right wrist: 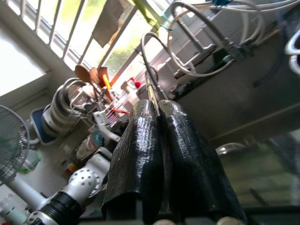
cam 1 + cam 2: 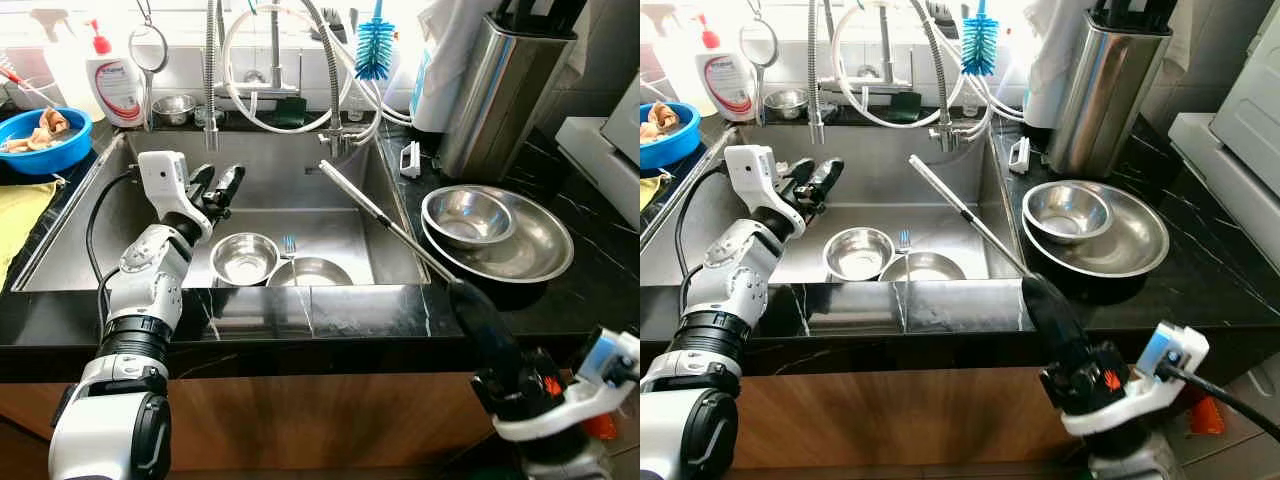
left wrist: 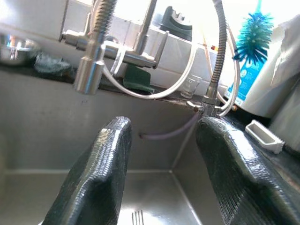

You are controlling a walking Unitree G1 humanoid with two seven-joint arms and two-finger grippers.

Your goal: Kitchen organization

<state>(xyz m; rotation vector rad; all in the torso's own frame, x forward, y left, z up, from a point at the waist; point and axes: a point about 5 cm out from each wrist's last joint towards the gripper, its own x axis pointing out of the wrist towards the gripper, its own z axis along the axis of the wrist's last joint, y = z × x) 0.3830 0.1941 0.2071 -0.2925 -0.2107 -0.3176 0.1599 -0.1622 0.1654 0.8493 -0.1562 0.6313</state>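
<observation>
My right gripper (image 2: 462, 290) sits low at the counter's front edge, shut on one end of a long thin steel rod (image 2: 370, 210). The rod slants up and away over the sink's (image 2: 330, 190) right side. In the right wrist view it pokes out from between the closed fingers (image 1: 140, 140). My left gripper (image 2: 215, 188) hovers open over the left half of the sink with nothing between its fingers (image 3: 93, 178). Below it lie a small steel bowl (image 2: 245, 258), a second steel bowl (image 2: 312, 272) and a fork (image 2: 289, 245).
Two nested steel bowls (image 2: 497, 232) rest on the black counter to the right of the sink, with a tall steel holder (image 2: 505, 90) behind them. A blue bowl (image 2: 42, 135) and a soap bottle (image 2: 115, 80) stand at the left. The spring faucet (image 2: 212, 70) and a blue brush (image 2: 375, 50) stand behind the sink.
</observation>
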